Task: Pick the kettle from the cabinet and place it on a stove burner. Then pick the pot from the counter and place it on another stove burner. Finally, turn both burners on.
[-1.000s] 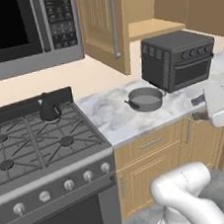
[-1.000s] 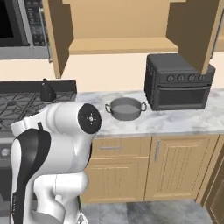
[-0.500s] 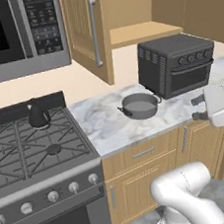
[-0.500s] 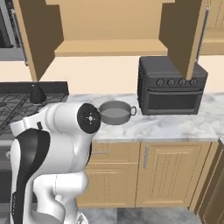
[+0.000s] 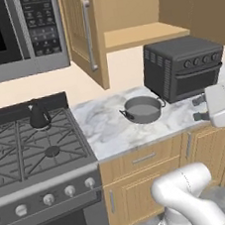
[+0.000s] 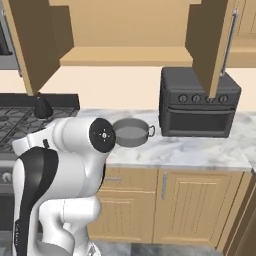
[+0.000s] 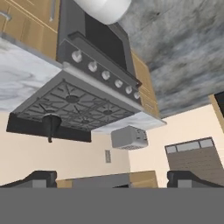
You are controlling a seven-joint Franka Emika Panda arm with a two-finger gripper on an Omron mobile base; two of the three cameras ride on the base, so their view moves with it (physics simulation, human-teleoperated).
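- While the gripper [image 5: 200, 107] hangs at the right edge of the left base view, beside the front edge of the marble surface [image 5: 111, 129], its two dark fingers stand wide apart with nothing between them; in the hand view the tips sit far apart at the bottom.
- On the surface, the shallow grey pot [image 5: 143, 108] with two black side handles rests upright, just in front and left of the black toaster oven [image 5: 182, 66], apparently not touching it.
- Left of the surface, the grey range [image 5: 35, 159] shows its black grates and a row of silver knobs [image 5: 45, 198] along the front.
- At the back right corner of the range, the small black kettle [image 5: 38, 114] stands upright on a rear burner grate; the burner cap beneath it is hidden. A front burner [image 5: 52, 151] lies bare.
- Above, the light-wood wall cabinet [image 5: 140, 33] has its doors swung open, the shelf bare, a vertical silver bar handle [image 5: 89, 35] on the left door.
- Over the range hangs a microwave [image 5: 15, 34].
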